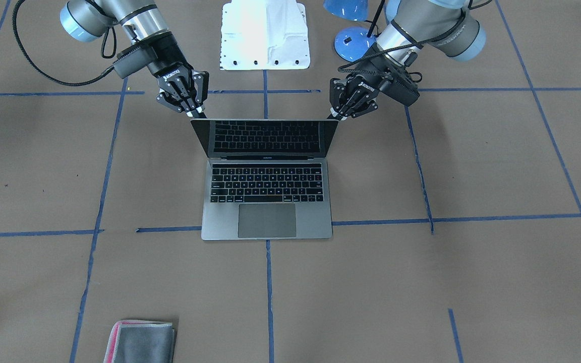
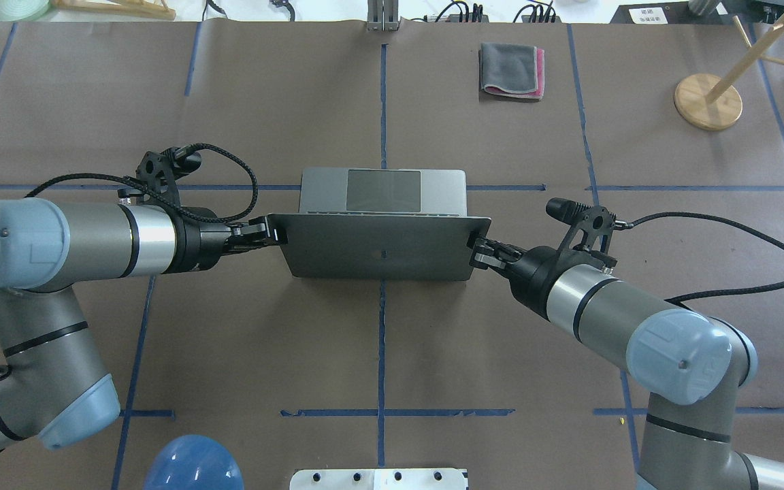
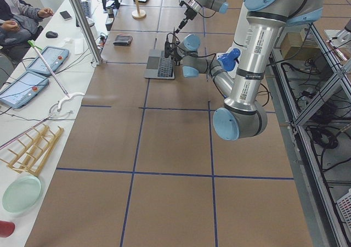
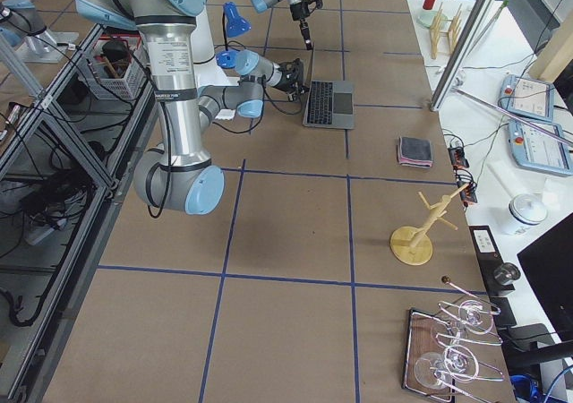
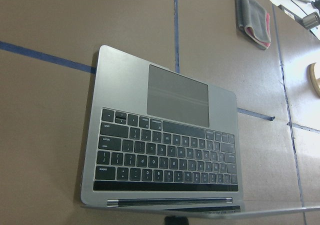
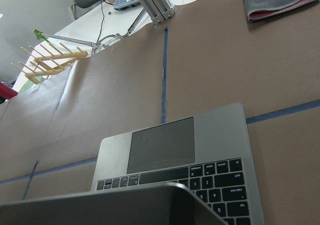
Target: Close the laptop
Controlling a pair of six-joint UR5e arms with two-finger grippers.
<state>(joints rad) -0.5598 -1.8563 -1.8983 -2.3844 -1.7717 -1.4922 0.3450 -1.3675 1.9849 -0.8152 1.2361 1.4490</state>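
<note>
The laptop point(image 1: 266, 201) sits open at mid-table point(image 1: 421, 282), lid raised; the left end effector point(image 1: 342, 112) is narrow, tips at one top lid corner; the right end effector point(image 1: 195, 108) is narrow at the other corner.

Space-grey laptop point(image 1: 266, 201) sits open mid-table point(image 1: 472, 282), approx. where blue tape lines point(image 1: 269, 282) cross, base flat on the brown paper. Hinge edge lies toward robot's base point(image 1: 265, 35). Large trackpad point(image 1: 267, 220) is at the far edge, w/ black keyboard point(image 1: 266, 183) btwn the two. Lid point(image 2: 382, 248) is raised steeply, its grey back showing a small dark logo point(image 2: 383, 254). Glossy screen point(image 1: 265, 137) is dark, mirroring the keys. Exact lid angle can't be read.
</note>
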